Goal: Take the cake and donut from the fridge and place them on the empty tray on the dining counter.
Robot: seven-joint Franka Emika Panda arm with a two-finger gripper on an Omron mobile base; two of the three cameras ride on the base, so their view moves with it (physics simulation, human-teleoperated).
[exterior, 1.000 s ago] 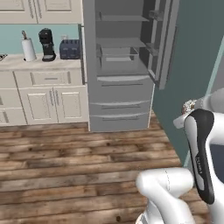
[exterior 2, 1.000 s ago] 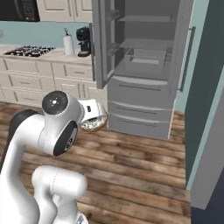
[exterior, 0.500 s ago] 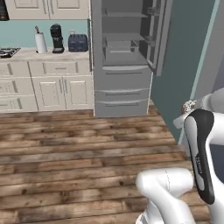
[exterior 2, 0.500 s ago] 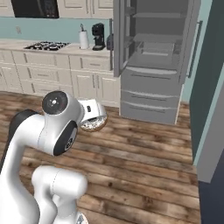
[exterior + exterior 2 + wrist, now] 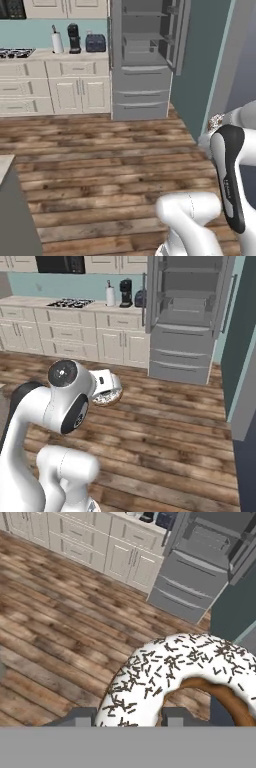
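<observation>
Claw [image 5: 125,714] clamped on donut [image 5: 175,682], over wood floor, fridge [image 5: 145,55] doors open. Risk: thin rim grip, could slip in transit.

arm folded in tight over the base, elbow up, forearm angled back down. pincer [image 5: 106,397] out front at the far end of the forearm, pointing down at the floor, jaws clamped on the donut [image 5: 182,679], fingertips [image 5: 79,717] either side of the ring
</observation>
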